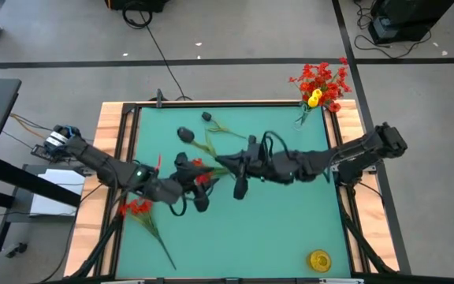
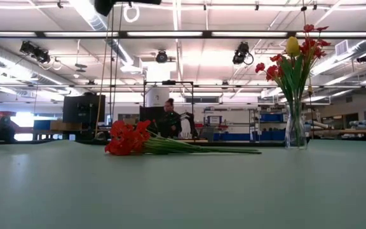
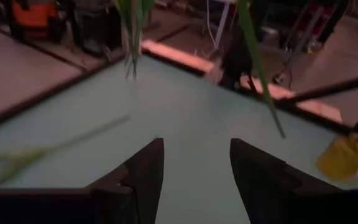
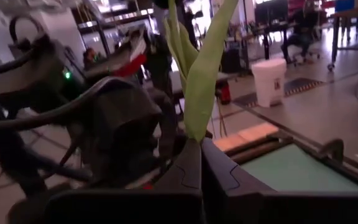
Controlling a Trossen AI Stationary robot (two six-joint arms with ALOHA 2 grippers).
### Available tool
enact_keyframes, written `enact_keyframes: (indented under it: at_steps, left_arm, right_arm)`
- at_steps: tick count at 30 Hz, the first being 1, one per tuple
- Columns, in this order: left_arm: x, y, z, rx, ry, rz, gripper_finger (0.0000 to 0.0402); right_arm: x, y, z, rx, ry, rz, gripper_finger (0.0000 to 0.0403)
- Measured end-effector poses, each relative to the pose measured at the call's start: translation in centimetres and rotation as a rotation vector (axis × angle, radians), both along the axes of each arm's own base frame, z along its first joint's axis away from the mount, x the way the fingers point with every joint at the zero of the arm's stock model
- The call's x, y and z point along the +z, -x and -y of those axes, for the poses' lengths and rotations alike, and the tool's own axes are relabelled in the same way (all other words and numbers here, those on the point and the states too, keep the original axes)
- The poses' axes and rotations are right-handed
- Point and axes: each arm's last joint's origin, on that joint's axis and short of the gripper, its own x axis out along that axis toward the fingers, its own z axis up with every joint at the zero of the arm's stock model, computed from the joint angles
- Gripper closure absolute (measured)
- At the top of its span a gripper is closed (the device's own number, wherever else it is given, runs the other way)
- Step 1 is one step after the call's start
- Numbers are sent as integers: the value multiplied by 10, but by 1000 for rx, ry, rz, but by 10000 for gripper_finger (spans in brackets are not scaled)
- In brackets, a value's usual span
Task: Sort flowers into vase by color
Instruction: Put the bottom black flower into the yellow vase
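reaching toward mid-bench from opposite sides, your two arms are meeting over the green bench [image 1: 235, 229], as the high view is showing. your right gripper [image 4: 199, 146] is sitting just right of centre, its jaws clenched on the green stem and leaves of one flower [image 4: 199, 68], which is standing up out of the fingertips in the right wrist view. your left gripper [image 3: 196, 163] is hovering just left of centre, beside the right one; its jaws are standing released, gripping nothing, with bare bench showing between the two dark fingers [image 3: 143, 171].

red blooms [image 1: 199, 170] are showing between the two grippers, though you cannot tell from above whether they are belonging to the held stem. a red bunch [image 1: 136, 209] with long stems is lying near the bench's left edge, below the left arm; the low view is showing it flat on the surface, blooms [image 2: 127, 138] pointing left. one dark-headed flower is lying in the upper middle of the bench, its stem running toward the right gripper. a clear vase [image 2: 295, 125] is standing upright at the far right corner, holding red flowers and one yellow one [image 1: 314, 98]. a yellow object [image 1: 320, 259] is resting near the bottom right edge, well apart from both grippers. a person [image 2: 169, 119] is standing in the room beyond the bench.
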Motion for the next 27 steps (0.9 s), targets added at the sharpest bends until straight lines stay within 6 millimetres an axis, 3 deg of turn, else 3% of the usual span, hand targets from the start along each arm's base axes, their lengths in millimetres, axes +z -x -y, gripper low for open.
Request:
enact_keyframes:
  at_steps: [8, 15, 21, 27]
  left_arm:
    - [8, -10, -24, 78, -1, 68, 212]
    - [33, -16, -26, 20, -100, 239, 212]
    - [55, -4, -32, 22, -123, 331, 213]
    - [64, 6, -36, -10, -113, 355, 227]
  right_arm:
    - [19, -3, 26, 61, -2, 179, 403]
    - [20, -5, 34, 65, 73, 179, 403]
    - [21, -5, 36, 72, 116, 190, 403]
    - [24, -5, 43, 59, 122, 218, 403]
